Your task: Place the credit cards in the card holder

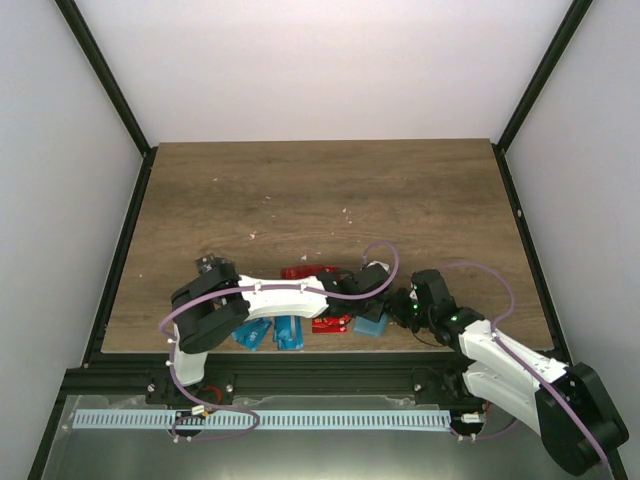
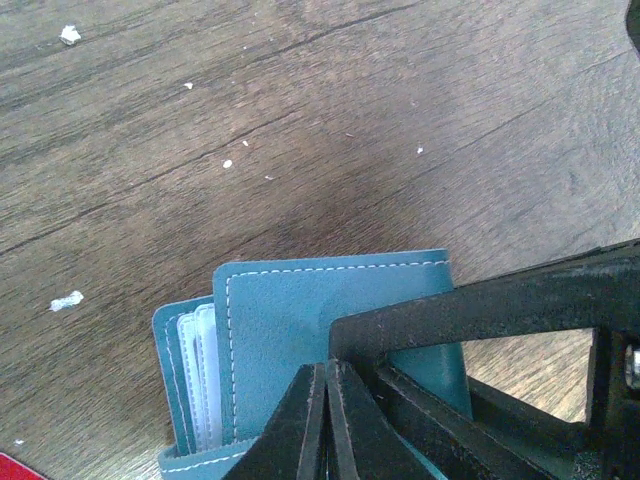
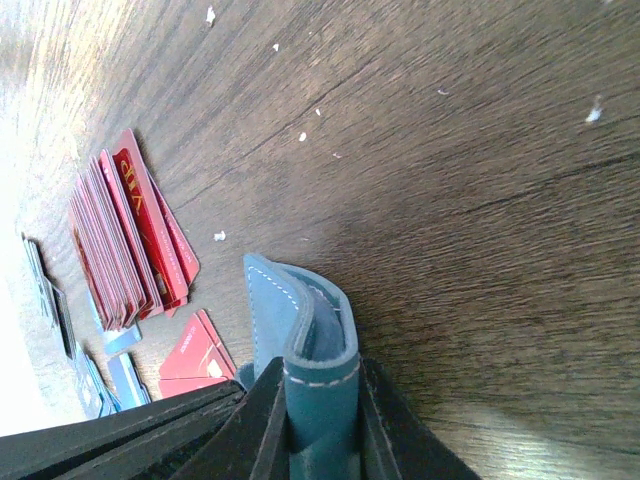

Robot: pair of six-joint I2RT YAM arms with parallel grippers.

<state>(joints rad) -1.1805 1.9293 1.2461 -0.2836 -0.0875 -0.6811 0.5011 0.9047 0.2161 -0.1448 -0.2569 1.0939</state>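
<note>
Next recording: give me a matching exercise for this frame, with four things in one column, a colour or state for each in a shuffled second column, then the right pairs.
Things:
1. card holder
2. fanned card stack
3. loose specks
4. right gripper

Colour or state:
a. white
b. closed on the card holder's edge
c. red
d. teal with pale stitching

Pairs: 1-d, 2-c, 3-a, 4-b
</note>
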